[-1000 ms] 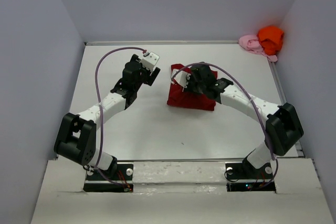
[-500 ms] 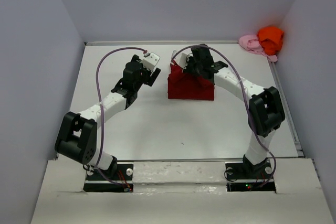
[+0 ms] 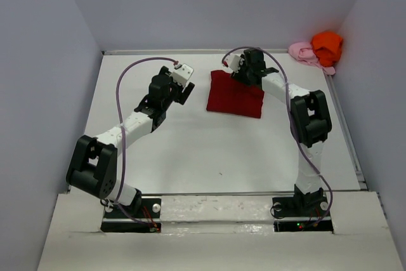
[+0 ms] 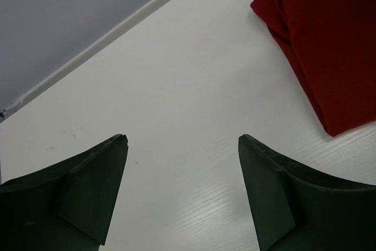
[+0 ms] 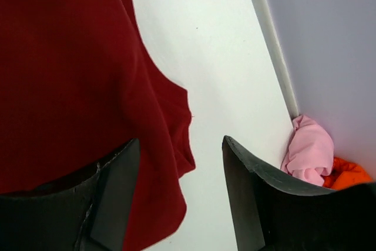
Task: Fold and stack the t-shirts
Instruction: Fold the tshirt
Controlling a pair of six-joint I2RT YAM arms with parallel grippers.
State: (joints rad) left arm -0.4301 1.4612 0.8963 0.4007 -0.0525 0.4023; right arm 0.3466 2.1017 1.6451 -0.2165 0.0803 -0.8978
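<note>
Right gripper (image 5: 181,140), fingers spread and gripping nothing, hangs over the dark red t-shirt (image 5: 70,74) far edge

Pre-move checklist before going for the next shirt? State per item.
1. Red shirt folded flat on table: ok.
2. Right tool open, nothing pinched: ok.
3. Right tool clear of the cloth: cannot tell; it sits just above the shirt's far edge.
4. Left tool open, empty, over bare table: ok.
5. Pink shirt and orange shirt folded: not ok; both bunched in the far right corner.
6. Stack started on red shirt: not ok; nothing on it.
</note>
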